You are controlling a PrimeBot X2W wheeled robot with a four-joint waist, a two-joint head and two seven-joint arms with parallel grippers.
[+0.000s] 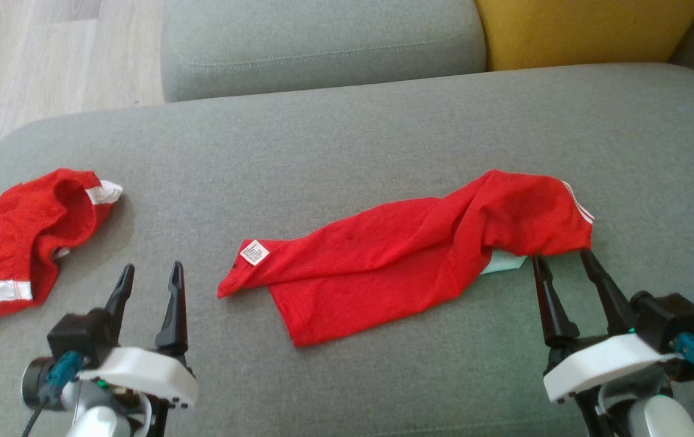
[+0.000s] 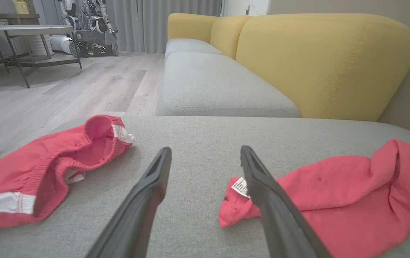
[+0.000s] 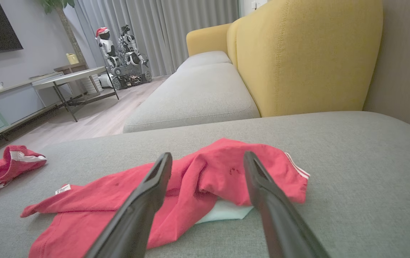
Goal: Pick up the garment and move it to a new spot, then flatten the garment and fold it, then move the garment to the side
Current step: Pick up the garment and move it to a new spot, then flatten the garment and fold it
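Left gripper [image 1: 152, 267] and right gripper [image 1: 561, 256] both have their fingers spread wide and hold nothing. Between them the red garment [image 1: 407, 255] lies crumpled on the grey cushion [image 1: 347, 145]. Its end with the white label [image 1: 254, 252] is to the right of the left fingers. Its other end is just beyond the right fingertips. Red shorts [image 1: 13, 243] (with white stripes) lie left of the left fingers, apart.

Red garment [image 1: 407, 255], crumpled lengthwise (white label [image 1: 254, 252] up), lying on grey sofa seat [image 1: 347, 139]
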